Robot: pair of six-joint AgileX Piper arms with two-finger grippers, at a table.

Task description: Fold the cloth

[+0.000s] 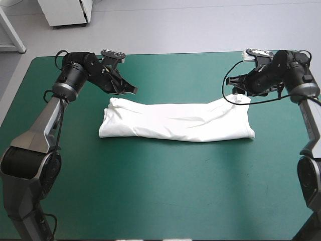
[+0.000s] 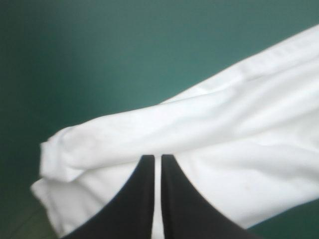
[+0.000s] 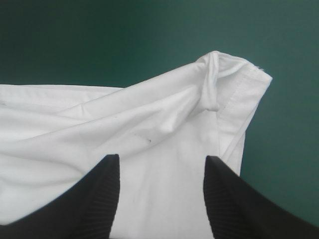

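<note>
The white T-shirt (image 1: 175,120) lies folded into a long band across the middle of the table, its sleeve end bunched at the right. My left gripper (image 1: 131,90) hovers by the band's far left corner. In the left wrist view its black fingers (image 2: 157,157) stand shut over the T-shirt (image 2: 224,119), only a thin slit between them. My right gripper (image 1: 235,93) is at the far right corner. The right wrist view shows it open (image 3: 162,158) above the T-shirt (image 3: 99,119), with the stitched sleeve hem (image 3: 239,84) just ahead of the fingers.
The teal-green cover (image 1: 165,191) stretches bare from the T-shirt to the near edge. A narrower strip of cover (image 1: 175,70) runs between the band and the table's far edge.
</note>
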